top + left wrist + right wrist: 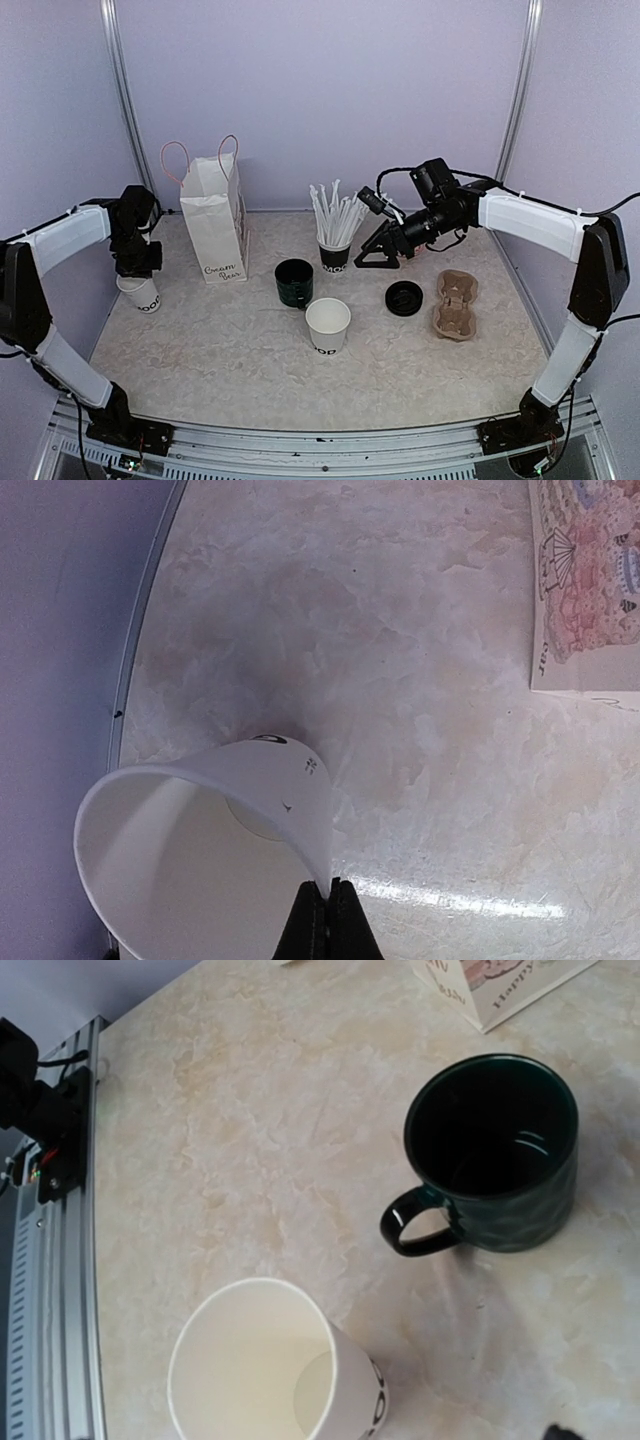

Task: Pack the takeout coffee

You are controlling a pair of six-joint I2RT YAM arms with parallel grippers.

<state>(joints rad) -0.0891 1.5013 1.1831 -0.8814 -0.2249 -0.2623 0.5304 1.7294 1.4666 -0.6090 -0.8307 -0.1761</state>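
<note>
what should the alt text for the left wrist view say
The left gripper, shut, pinches the rim of an empty, lidless white paper cup at the bottom of the frame, above a beige marbled table. The corner of a printed paper bag shows at upper right, and a lilac wall runs down the left edge.

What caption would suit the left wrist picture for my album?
Left pincer pinches the rim of a white paper cup, marbled table behind.

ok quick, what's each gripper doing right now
left gripper: shut, pinching the rim of a white cup
right gripper: open, holding nothing
</note>
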